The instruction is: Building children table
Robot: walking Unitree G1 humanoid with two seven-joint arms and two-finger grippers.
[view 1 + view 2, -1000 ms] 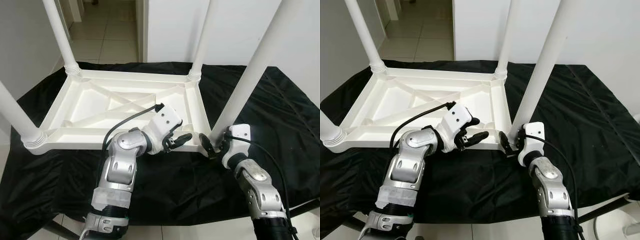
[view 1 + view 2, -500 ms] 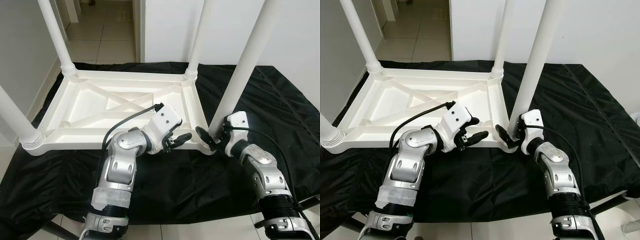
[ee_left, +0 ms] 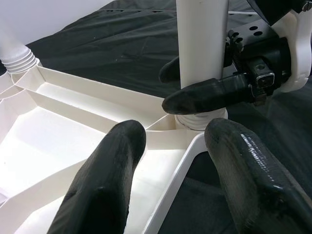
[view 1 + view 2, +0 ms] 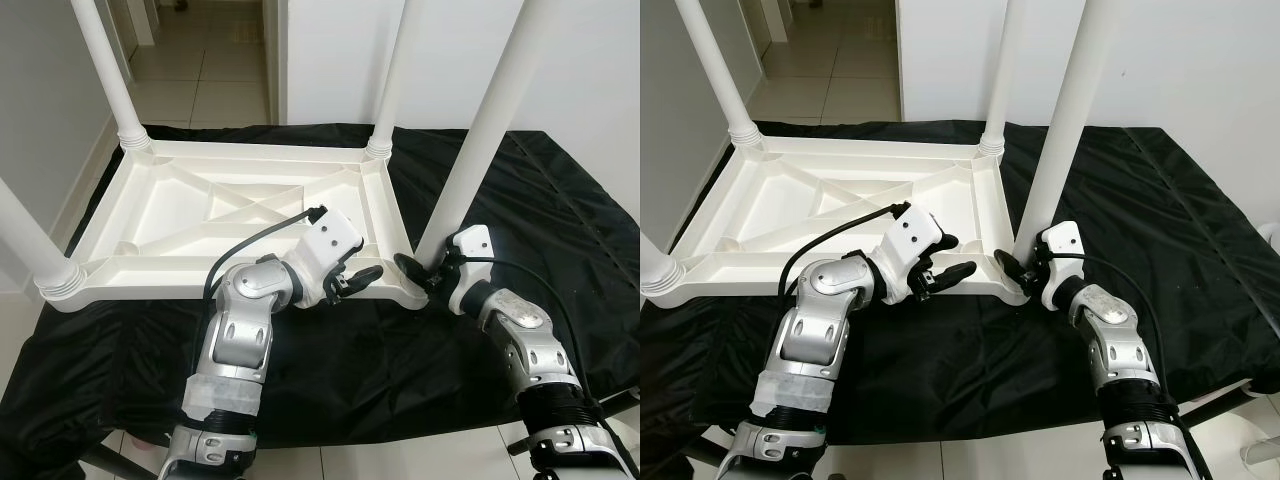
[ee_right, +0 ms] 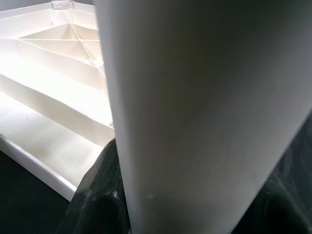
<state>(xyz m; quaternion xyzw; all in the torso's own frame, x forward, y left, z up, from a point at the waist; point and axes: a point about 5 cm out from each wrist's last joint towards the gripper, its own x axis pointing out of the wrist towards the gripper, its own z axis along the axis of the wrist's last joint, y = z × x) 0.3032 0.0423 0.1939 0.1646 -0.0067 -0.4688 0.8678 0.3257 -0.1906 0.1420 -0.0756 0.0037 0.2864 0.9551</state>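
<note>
At near corner, right gripper clamps smooth round leg.

Upturned white table top on a black cloth, four legs rising. Right gripper clasped around the base of the near right leg, apparently touching it. Left gripper at the near rim, fingers parted over the edge.

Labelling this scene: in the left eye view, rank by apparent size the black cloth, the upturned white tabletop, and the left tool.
1. Black cloth, largest; it spreads past the tabletop on every side.
2. White tabletop.
3. Left tool, clearly smallest, though nearer the camera.
</note>
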